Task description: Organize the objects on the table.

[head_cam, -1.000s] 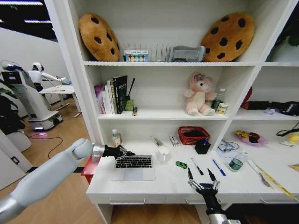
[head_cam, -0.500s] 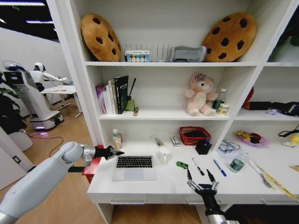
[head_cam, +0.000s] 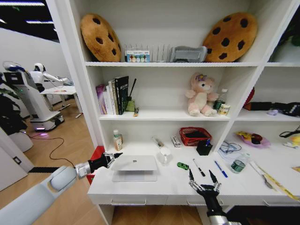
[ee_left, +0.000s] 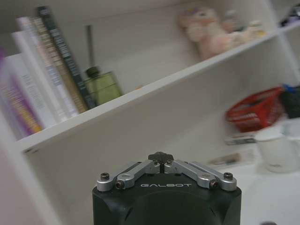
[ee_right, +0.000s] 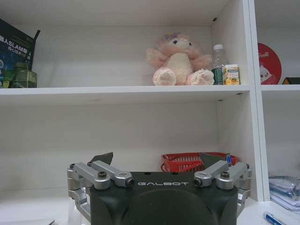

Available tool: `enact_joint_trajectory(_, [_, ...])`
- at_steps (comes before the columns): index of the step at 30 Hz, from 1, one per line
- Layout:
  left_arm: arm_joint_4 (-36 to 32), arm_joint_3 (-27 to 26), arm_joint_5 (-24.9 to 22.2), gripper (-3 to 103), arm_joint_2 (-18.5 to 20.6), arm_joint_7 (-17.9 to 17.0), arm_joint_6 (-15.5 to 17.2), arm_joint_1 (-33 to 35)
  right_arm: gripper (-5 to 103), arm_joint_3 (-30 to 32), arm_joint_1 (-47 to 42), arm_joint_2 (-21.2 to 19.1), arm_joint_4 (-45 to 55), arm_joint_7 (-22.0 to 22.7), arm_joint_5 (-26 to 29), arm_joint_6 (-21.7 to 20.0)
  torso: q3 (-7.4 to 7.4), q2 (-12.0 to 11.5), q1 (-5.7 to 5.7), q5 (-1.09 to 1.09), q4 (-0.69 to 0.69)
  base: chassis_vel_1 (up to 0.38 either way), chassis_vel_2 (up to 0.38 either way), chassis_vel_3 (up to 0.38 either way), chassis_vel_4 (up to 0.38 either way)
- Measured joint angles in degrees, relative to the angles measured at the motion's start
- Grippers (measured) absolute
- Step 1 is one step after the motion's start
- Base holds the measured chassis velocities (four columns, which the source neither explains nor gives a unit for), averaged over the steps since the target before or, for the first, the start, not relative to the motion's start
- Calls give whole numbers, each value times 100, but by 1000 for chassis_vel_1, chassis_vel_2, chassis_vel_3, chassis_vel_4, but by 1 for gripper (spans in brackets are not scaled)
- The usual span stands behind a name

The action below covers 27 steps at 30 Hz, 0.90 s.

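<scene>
At desk's (head_cam: 154, 187) left edge, L gripper (head_cam: 112, 156) sits w/ fingers pinched together on nothing, just beside the laptop (head_cam: 134, 167), whose lid is partly lowered. R gripper (head_cam: 202, 178) hovers over front edge mid-desk, fingers spread wide, empty. Green toy car (head_cam: 182, 165), black pen (head_cam: 198, 167), blue pen (head_cam: 219, 168) lie between laptop & right side; pen cup (head_cam: 203, 148) toward back edge
</scene>
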Motion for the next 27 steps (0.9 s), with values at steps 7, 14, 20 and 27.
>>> enact_joint_trajectory(7, [-513,-976,-1527,3,-967,-2589,1792,795,100,-30,102,-101,77,347,39,-329,1,-1,0,-1,0,0,0,0,0])
enact_joint_trajectory(14, [-942,-2791,-1213,30,-2254,-1584,1641,2211,100,-34,83,-199,-1,1079,4,-1032,1,0,0,1,3,0,0,0,0])
enact_joint_trajectory(20, [-1827,-3483,-626,52,-3184,-708,1482,3325,100,-122,144,-283,-5,1080,28,-1169,0,0,-1,2,1,0,0,0,0])
enact_joint_trajectory(27, [-2417,-3418,-59,74,-4030,-438,1507,3584,100,-115,94,-410,-5,977,146,-1153,0,0,0,1,1,0,0,0,0])
